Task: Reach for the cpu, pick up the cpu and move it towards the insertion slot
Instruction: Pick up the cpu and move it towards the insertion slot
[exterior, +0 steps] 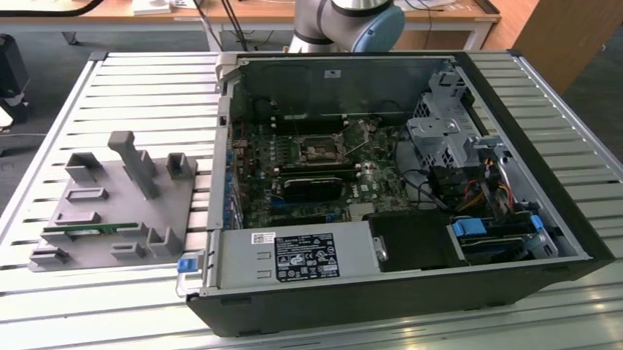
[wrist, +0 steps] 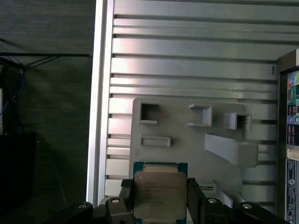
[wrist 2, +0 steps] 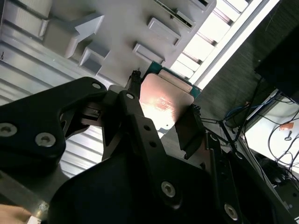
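Pincer (wrist: 160,186) gripping cpu (wrist: 160,197), one cpu edge cut off

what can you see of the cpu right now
The cpu is a flat square chip with a silvery metal lid bearing faint print, on a green board whose edge shows along one side. The gripper clamps two opposite edges with its black fingers, holding it over the grey fixture. In the second wrist view its lid reflects pinkish light.

The fixture's (wrist: 177,121) posts (wrist: 231,149) rise below the gripper (wrist: 160,198) clamping the cpu (wrist: 159,189). The case wall (exterior: 225,131) stands between fixture and slot (exterior: 319,149), which lies open from above, a black block (exterior: 311,186) just beside it.
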Controlling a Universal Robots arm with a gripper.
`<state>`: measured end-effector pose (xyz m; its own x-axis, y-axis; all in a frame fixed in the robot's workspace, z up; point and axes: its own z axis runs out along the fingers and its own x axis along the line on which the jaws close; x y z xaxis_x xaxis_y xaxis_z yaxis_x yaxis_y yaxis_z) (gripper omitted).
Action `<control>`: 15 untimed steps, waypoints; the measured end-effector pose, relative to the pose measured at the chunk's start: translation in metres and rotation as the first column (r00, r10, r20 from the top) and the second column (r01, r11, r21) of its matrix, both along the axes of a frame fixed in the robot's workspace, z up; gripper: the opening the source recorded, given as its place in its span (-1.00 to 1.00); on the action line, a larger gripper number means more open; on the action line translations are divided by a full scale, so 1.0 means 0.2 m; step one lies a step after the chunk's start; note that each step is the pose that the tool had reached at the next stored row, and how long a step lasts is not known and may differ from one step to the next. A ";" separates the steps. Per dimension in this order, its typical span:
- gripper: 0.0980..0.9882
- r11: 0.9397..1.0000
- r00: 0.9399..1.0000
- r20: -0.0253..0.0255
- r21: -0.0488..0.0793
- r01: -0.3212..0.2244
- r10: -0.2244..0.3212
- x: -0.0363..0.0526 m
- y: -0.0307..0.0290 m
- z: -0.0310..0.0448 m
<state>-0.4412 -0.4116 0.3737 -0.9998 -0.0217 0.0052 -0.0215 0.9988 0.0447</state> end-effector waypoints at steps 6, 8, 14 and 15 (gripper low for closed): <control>0.00 1.000 1.000 0.000 0.000 0.000 0.000 0.000 0.000 0.068; 0.00 1.000 1.000 0.000 0.000 0.000 0.000 0.000 0.000 0.092; 0.00 1.000 1.000 0.000 0.000 0.000 0.000 0.000 0.000 0.174; 0.00 1.000 1.000 0.000 0.000 0.000 0.000 0.000 0.000 0.189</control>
<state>-0.4411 -0.4115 0.4115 -0.9998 -0.0216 0.0051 -0.0214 0.9988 0.0447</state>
